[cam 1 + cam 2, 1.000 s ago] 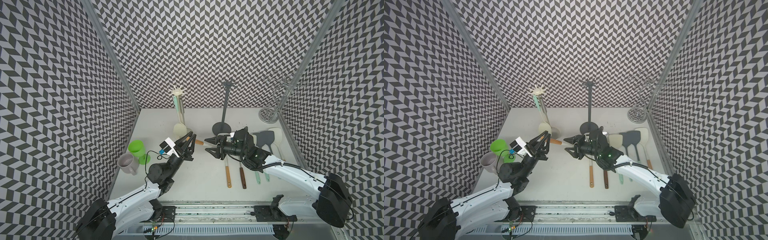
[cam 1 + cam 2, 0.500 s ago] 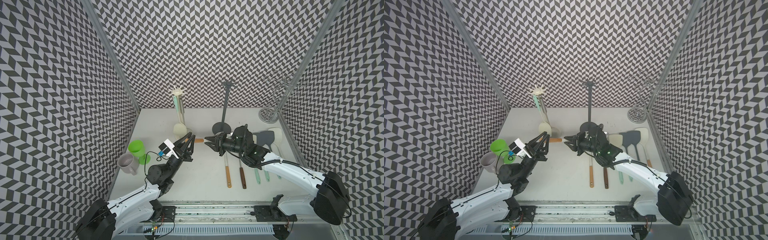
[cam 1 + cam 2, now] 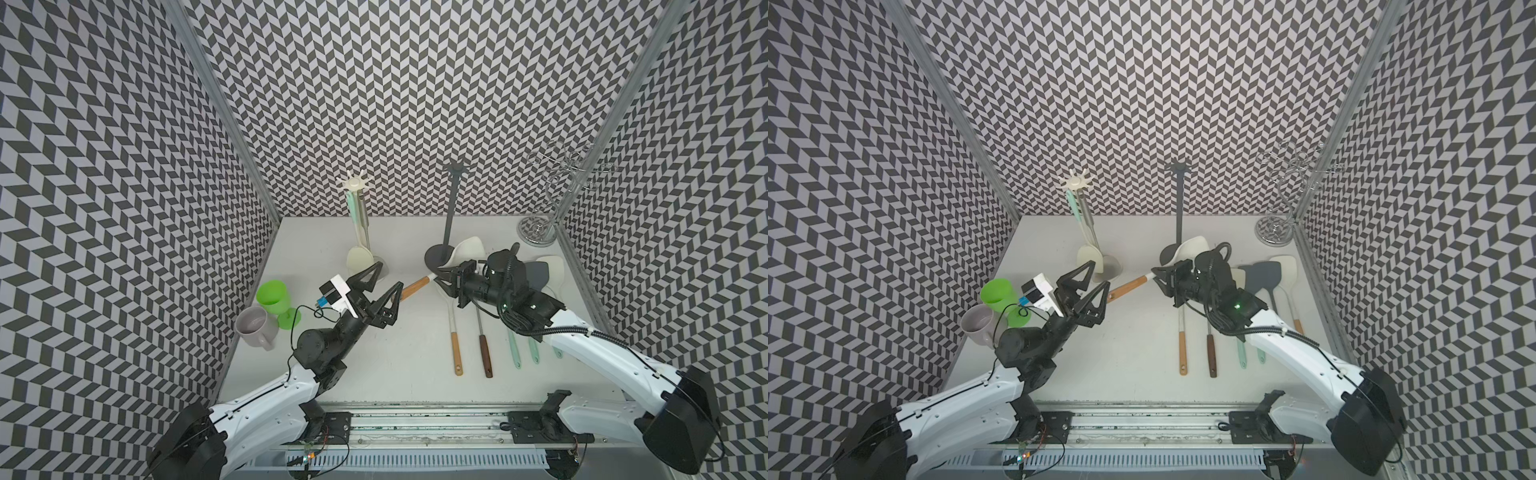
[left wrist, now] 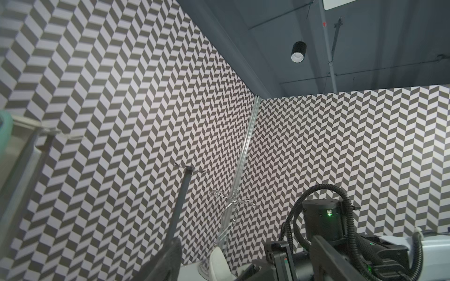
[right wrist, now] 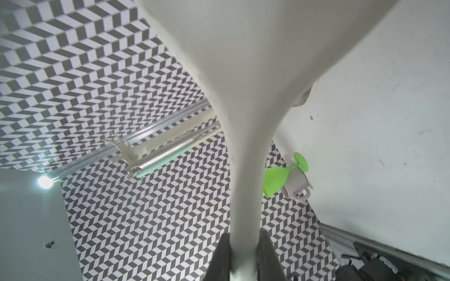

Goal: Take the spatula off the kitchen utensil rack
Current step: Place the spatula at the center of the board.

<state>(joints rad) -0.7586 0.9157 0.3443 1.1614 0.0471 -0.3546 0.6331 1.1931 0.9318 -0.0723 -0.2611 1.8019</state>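
Observation:
The spatula [image 3: 415, 286] has a cream head [image 3: 468, 248] and a wooden handle. It hangs roughly level above the table between my two arms, off the cream utensil rack [image 3: 354, 186]. My right gripper [image 3: 440, 279] is shut on its cream neck; the right wrist view shows the dark fingers [image 5: 224, 255] pressed against both sides of the spatula [image 5: 246, 97]. My left gripper [image 3: 390, 276] is open, its jaws wide apart around the handle's free end, with one fingertip [image 3: 1105, 286] right beside the wood. In the left wrist view the cream head [image 4: 219, 264] shows low down.
A mint-handled utensil [image 3: 358, 259] hangs on the cream rack. A black rack [image 3: 449, 216] and a chrome rack [image 3: 540, 226] stand at the back. A green goblet [image 3: 274, 296] and grey mug [image 3: 253, 327] sit at the left. Several utensils [image 3: 457, 345] lie at the right.
My left gripper has opened and let go of the wooden handle. My right gripper has closed on the spatula's neck and moved slightly right and back.

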